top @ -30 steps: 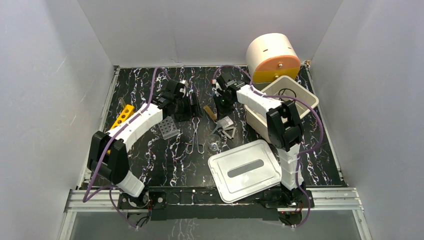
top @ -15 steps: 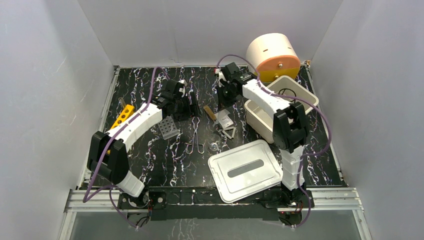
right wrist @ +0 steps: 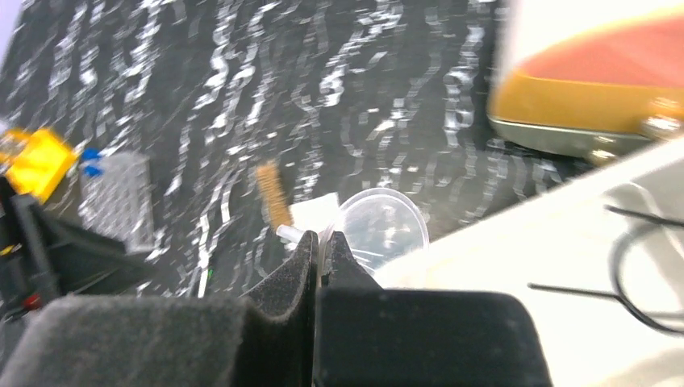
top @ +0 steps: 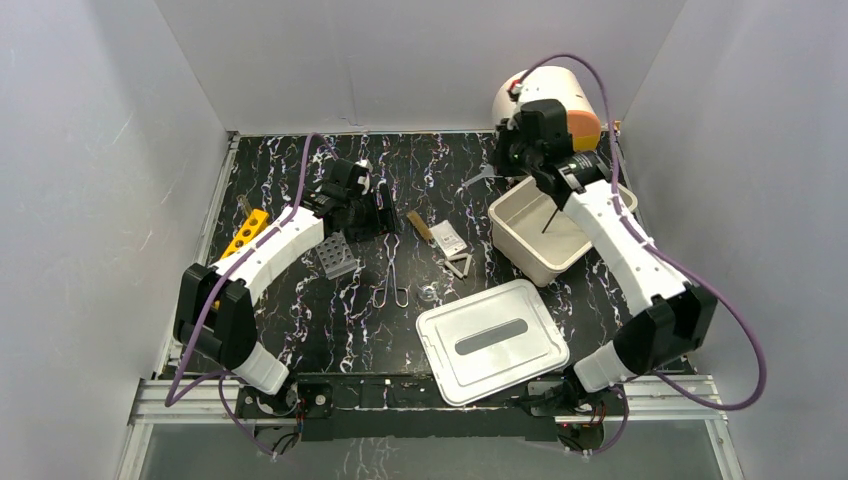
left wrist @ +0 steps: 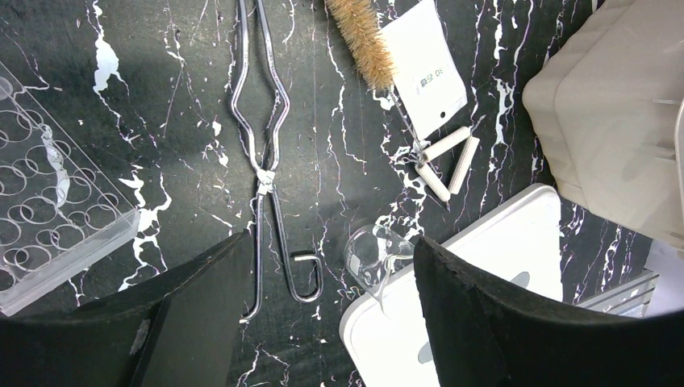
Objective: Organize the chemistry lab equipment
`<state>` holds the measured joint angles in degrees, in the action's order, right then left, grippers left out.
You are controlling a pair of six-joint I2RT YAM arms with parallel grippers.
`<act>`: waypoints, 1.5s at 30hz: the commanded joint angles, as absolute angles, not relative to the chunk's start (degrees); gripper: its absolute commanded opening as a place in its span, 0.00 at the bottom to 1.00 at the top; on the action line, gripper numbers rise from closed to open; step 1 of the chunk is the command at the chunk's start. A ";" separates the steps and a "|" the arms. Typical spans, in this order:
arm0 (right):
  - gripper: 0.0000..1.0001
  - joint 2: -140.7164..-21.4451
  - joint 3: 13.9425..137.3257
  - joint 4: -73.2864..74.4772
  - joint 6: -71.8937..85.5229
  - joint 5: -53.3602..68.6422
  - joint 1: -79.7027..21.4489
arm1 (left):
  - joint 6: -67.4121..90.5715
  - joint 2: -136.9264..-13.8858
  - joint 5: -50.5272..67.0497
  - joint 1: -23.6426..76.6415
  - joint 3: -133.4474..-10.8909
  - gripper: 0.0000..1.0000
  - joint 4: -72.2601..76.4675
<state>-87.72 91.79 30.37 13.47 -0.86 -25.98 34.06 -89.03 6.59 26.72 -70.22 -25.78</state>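
My right gripper is shut on the rim of a clear funnel and holds it in the air by the far left corner of the cream bin. From above, the funnel hangs left of the right gripper. A black wire loop lies inside the bin. My left gripper hovers open over the metal tongs and a small glass beaker. A bristle brush, a white packet and the white triangle lie beyond them. The tube rack sits at the left.
The bin's white lid lies flat at the near middle, touching the beaker. A cream and orange drum stands behind the bin. A yellow holder rests near the left wall. Grey walls enclose the black marbled table.
The right gripper closed on the funnel, lifted it off the table's middle and swung back and right to the bin's corner. The left arm stayed put.
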 commanded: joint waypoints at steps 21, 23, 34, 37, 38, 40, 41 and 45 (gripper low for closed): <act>0.00 -81.94 70.54 30.09 12.74 -10.55 -18.59 | 33.31 -88.48 9.95 26.37 -71.84 0.72 -26.12; 0.00 -83.99 69.88 28.64 11.44 -7.93 -17.53 | 33.31 -88.27 9.76 26.37 -71.72 0.72 -26.13; 0.01 -89.04 64.38 16.15 7.62 8.73 -10.06 | 33.22 -88.28 8.81 26.34 -71.98 0.72 -26.32; 0.04 -90.53 64.00 14.95 8.16 11.00 -8.93 | 33.22 -88.69 8.79 26.29 -72.35 0.73 -26.40; 0.04 -90.87 63.96 14.88 8.17 11.02 -8.73 | 33.22 -88.80 8.70 26.28 -72.47 0.73 -26.48; 0.06 -91.39 63.54 14.50 8.17 10.65 -8.55 | 33.22 -88.94 8.62 26.28 -72.56 0.73 -26.57; 0.06 -91.52 63.35 14.24 8.17 10.52 -8.34 | 33.22 -88.95 8.54 26.29 -72.58 0.73 -26.58; 0.10 -91.67 62.60 13.24 8.56 9.97 -8.16 | 33.22 -89.16 8.44 26.28 -72.61 0.73 -26.67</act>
